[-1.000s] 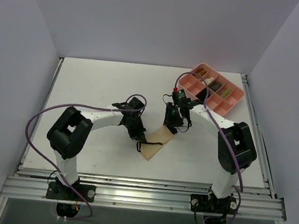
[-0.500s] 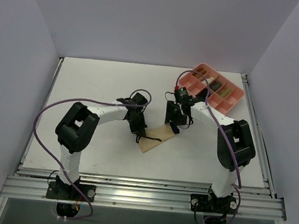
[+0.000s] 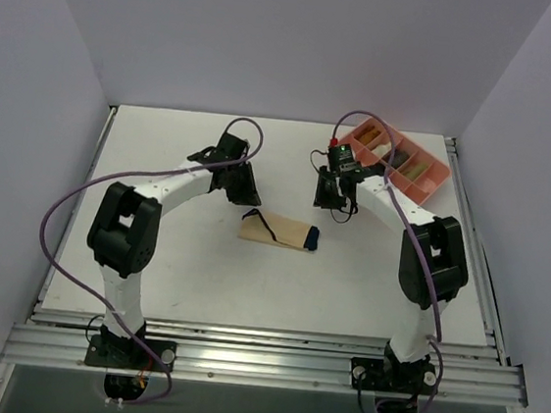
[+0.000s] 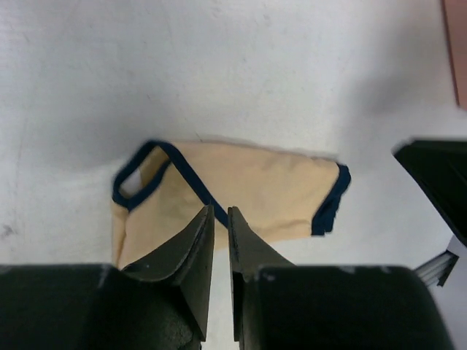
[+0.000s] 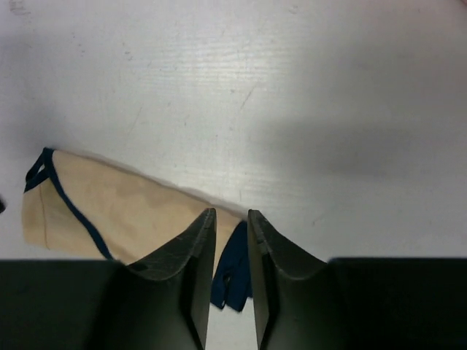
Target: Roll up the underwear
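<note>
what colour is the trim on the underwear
Dark navy, on the tan underwear; clearest in the left wrist view.

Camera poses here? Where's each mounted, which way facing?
Top external: fixed above, behind the arm bases, looking down on white table; both arms, left gripper, right gripper show.
Left wrist: on left arm, looking down past own dark fingers at tan cloth underwear with dark trim.
Right wrist: on right arm, looking down past own fingers at table.
Shared: both wrist views show the underwear.

Tan underwear (image 4: 248,189) flat on table (image 4: 219,58), fingers (image 4: 191,248) slightly apart
</note>
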Controlling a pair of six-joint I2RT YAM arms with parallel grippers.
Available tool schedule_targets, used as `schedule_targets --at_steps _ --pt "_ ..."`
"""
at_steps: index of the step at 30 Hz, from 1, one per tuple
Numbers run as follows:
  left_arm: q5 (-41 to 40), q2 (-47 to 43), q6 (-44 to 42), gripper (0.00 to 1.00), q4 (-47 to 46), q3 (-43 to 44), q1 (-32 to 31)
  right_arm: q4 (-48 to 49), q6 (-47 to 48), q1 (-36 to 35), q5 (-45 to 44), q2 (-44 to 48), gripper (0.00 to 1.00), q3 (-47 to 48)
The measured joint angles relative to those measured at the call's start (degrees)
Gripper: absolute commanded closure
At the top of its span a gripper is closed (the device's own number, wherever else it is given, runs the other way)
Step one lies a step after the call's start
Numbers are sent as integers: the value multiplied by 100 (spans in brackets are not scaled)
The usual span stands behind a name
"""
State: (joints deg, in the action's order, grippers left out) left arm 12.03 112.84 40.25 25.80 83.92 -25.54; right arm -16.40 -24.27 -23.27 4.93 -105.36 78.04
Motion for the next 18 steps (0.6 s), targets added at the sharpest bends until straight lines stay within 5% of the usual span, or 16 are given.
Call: schedule_targets --at_steps 9,18 --pt "-131 -1556 586 93 57 -1696 -404 162 343 0 138 -997 88 282" --pt "-284 -1497 866 93 511 -2168 -315 590 382 -160 210 -608 88 -643"
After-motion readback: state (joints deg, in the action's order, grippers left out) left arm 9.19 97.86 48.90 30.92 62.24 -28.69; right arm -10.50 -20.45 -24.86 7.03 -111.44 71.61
